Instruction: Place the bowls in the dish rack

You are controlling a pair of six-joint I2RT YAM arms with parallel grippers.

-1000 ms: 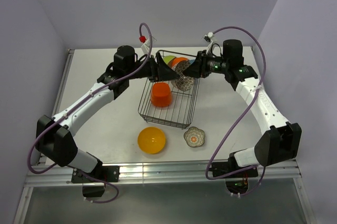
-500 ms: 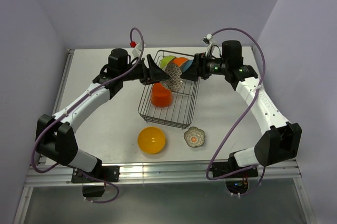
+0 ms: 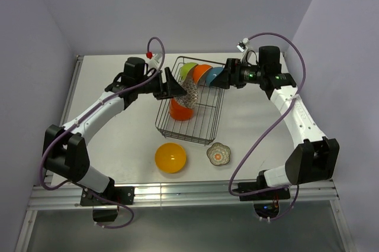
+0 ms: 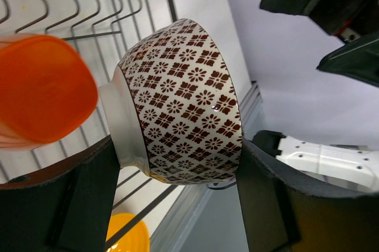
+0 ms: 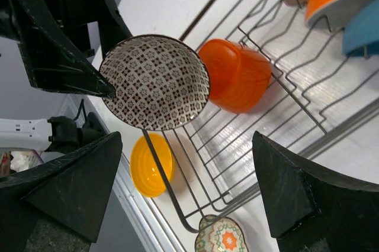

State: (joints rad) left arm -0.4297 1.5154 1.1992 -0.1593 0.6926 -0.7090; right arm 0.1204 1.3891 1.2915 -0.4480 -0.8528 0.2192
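Observation:
The grey-brown patterned bowl (image 3: 188,93) (image 4: 183,104) hangs on edge over the dish rack (image 3: 208,123), and my left gripper (image 3: 175,86) (image 4: 177,154) is shut on it, one finger on each side. My right gripper (image 3: 225,78) (image 5: 186,166) is open and holds nothing, off to the right of that bowl (image 5: 155,83). A green-yellow bowl (image 3: 188,68), an orange bowl (image 3: 201,73) and a blue bowl (image 3: 214,76) stand on edge at the rack's far end. A red-orange bowl (image 3: 180,109) (image 5: 237,74) lies upside down in the rack.
On the table in front of the rack sit a yellow bowl (image 3: 170,157) (image 5: 151,163) and a small scalloped floral bowl (image 3: 219,154) (image 5: 220,237). The rack's wire rim (image 5: 166,187) runs beneath my right gripper. Grey walls close in on the table at both sides.
My right gripper has opened, let go of the patterned bowl and drawn back to the right. The left gripper now holds the bowl alone, a little lower over the rack.

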